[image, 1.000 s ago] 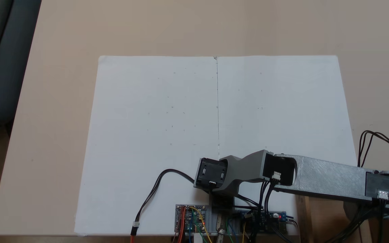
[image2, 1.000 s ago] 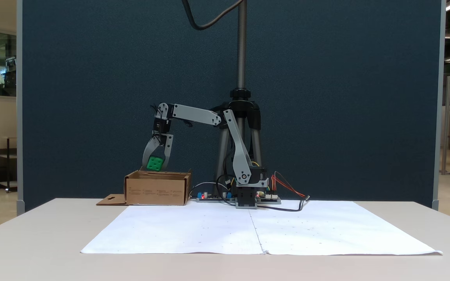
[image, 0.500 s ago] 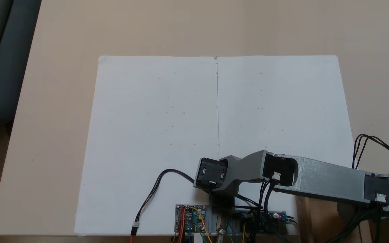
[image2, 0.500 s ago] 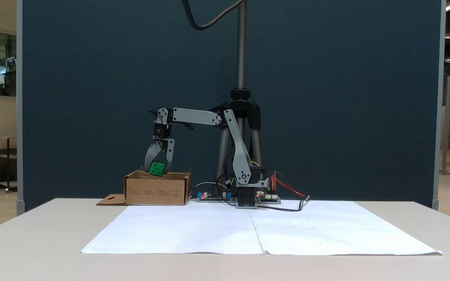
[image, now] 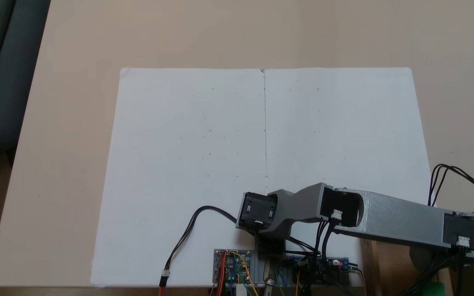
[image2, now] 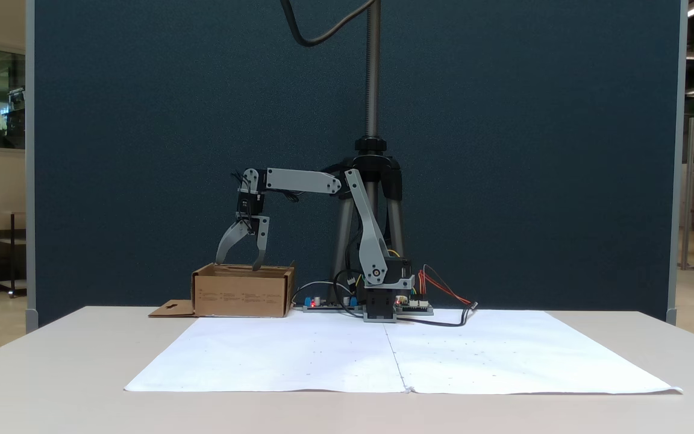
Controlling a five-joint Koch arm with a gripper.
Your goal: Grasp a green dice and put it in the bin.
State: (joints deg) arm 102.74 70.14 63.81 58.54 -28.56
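In a fixed view from the front, my gripper (image2: 238,266) hangs open just above the bin (image2: 241,296), with nothing between its two spread fingers. The bin is a brown cardboard box at the left of the arm's base, with a flat tab lying on the table at its left. In the fixed view from above, a bit of the green dice (image: 434,289) shows at the bottom right edge, inside the bin's brown wall (image: 369,263) and below the arm's wrist. From the front the dice is hidden behind the bin's wall.
A large white paper sheet (image2: 404,355) covers the middle of the table in front of the arm. Circuit boards and loose cables (image: 237,265) lie by the arm's base. A tripod (image2: 373,157) stands behind it, before a dark blue panel.
The gripper held the green dice over the bin and sank a little. Now its fingers have opened and the dice has dropped into the bin.
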